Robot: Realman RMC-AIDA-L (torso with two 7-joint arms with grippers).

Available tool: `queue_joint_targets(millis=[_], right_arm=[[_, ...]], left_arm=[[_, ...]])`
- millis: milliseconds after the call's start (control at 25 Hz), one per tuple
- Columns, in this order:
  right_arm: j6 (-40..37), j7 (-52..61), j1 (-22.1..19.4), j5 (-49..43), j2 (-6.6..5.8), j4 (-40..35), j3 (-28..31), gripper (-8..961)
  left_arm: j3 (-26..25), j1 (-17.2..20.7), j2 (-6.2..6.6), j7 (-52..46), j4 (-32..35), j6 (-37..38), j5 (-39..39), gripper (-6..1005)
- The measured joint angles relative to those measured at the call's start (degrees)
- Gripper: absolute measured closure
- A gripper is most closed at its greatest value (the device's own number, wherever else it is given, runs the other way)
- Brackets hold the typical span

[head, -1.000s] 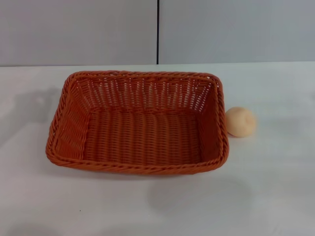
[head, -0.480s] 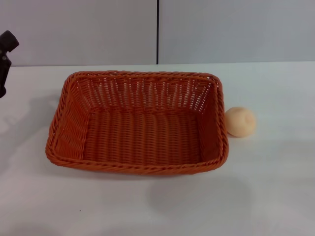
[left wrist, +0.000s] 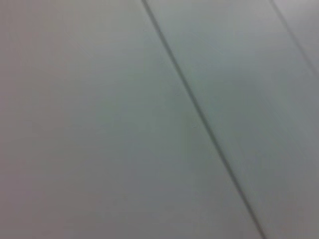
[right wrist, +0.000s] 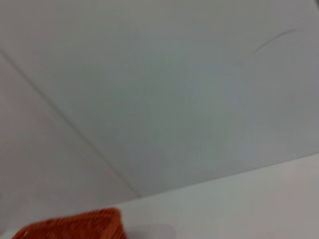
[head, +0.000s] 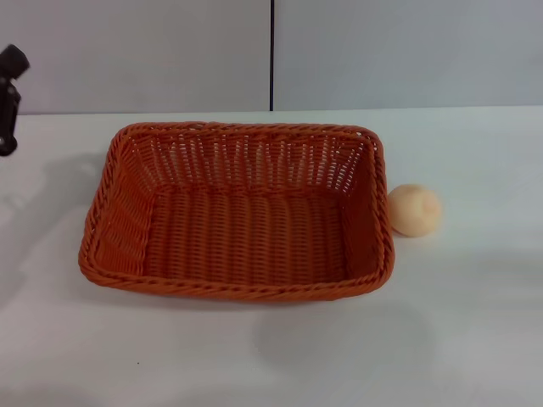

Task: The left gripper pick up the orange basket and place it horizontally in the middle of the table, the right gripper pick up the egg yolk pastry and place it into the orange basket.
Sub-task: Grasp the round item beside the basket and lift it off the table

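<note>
The orange basket lies lengthwise in the middle of the white table, open side up and empty. One corner of the orange basket shows in the right wrist view. The egg yolk pastry rests on the table just off the basket's right end, close to its rim. A black part of my left gripper shows at the far left edge of the head view, raised above the table's far left and well apart from the basket. The left wrist view shows only grey wall. My right gripper is out of view.
A grey panelled wall with a dark vertical seam stands behind the table. White table surface stretches in front of the basket and to the right of the pastry.
The left gripper came into view at the far left edge half a second ago and has since shifted slightly up and left. Basket and pastry have not moved.
</note>
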Motion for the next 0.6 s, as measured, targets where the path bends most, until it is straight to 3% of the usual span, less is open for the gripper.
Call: queue_joint_targets(millis=[80,200,440,560,600], right_arm=[[0.35,0.35,0.93,-0.61,0.01,-0.01,-0.58,299],[0.40,1.04,4.25,-1.85,-1.23,3.97,-3.68,299],[0.35,3.21,9.20,-7.60,-2.17,5.57,-4.78,299],[0.86,7.54,13.39,-12.60,-3.72,7.67,-4.99,299],[0.86,7.54,13.39,-12.60,-3.72,7.67,-4.99,299]], left_arm=[[-0.56,-0.14,-0.03,-0.10,0.70,0.02,-0.84,984],[-1.24,-0.30,0.02,-0.30,2.92,0.14,-3.58,981],[-1.35,0.00,-0.02,-0.33,4.50,2.34,-6.60,975],[-1.36,-0.27,0.00,-0.30,6.06,3.25,-8.77,972],[-1.36,-0.27,0.00,-0.30,6.06,3.25,-8.77,905]])
